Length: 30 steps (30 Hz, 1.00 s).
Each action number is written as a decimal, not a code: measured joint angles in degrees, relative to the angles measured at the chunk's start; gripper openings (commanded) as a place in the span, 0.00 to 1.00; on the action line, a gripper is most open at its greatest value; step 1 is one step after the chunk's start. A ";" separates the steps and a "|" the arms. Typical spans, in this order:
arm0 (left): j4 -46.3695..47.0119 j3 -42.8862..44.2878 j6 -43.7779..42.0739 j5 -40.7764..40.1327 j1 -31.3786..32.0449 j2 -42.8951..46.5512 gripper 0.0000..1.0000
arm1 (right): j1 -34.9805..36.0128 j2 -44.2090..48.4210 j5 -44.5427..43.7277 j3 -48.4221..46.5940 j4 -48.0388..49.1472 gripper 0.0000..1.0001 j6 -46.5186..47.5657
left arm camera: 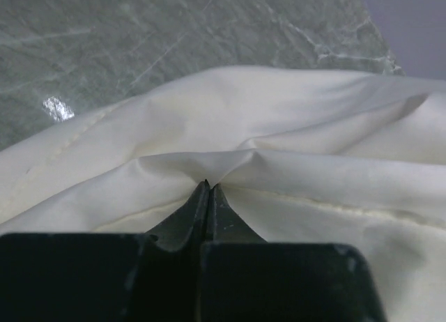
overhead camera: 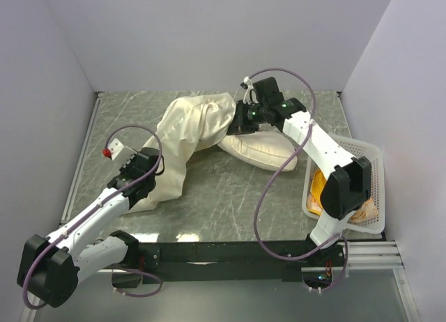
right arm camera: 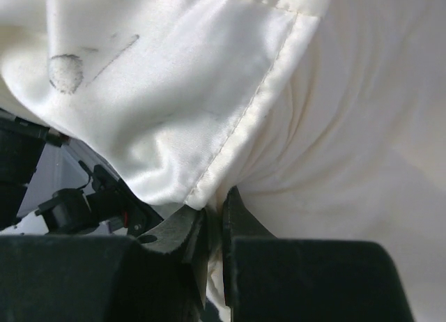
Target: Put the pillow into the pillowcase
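Observation:
The pillowcase [overhead camera: 182,137] is a limp, wrinkled cream sack lying from the table's middle back toward the front left. The puffy cream pillow [overhead camera: 263,151] lies to its right, one end tucked against the sack's upper end. My left gripper [overhead camera: 148,174] is at the sack's lower end; in the left wrist view it [left arm camera: 208,185] is shut on a pinched fold of the pillowcase [left arm camera: 293,120]. At the seam between sack and pillow, my right gripper [overhead camera: 241,121] is shut on the stitched hem of the pillowcase [right arm camera: 230,148], with the pillow [right arm camera: 362,141] bulging just to the right.
A white plastic basket [overhead camera: 371,155] with yellow and orange items stands at the right edge, beside the right arm. A small white piece with a red tip [overhead camera: 111,151] is part of the left arm's wrist. Grey walls close the table on three sides.

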State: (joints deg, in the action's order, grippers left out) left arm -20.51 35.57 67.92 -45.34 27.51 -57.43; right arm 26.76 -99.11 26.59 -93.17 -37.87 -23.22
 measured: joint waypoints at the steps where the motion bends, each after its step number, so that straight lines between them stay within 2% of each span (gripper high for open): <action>1: 1.27 0.02 -1.55 0.55 -0.87 0.42 0.01 | 0.00 1.16 0.04 0.22 -0.31 0.00 -0.13; 7: 1.70 5.84 -9.33 2.40 -2.34 1.20 0.01 | 0.39 6.38 1.09 1.75 -1.81 0.00 -1.90; 13: -0.96 20.94 -17.97 2.25 -2.43 5.14 0.01 | 1.44 13.27 2.99 6.29 -1.88 0.00 -5.29; 17: -2.95 34.47 -24.98 1.70 -2.47 4.68 0.01 | 2.91 20.11 7.63 11.06 -0.44 0.00 -9.29; 25: -2.91 58.84 -36.83 2.89 -2.89 -6.38 0.01 | 3.15 27.30 19.06 13.05 5.25 0.00 -18.03; 29: -2.97 65.42 -39.26 8.48 -4.83 -16.31 0.01 | 0.72 24.15 24.39 15.67 12.11 0.00 -20.72; 30: -3.37 66.64 -39.63 10.60 -5.57 -19.23 0.01 | -0.28 20.76 25.66 16.04 13.75 0.00 -20.85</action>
State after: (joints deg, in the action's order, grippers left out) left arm -23.88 102.21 28.29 -34.74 21.93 -76.66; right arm 26.48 -78.35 52.25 -77.12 -24.12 -44.07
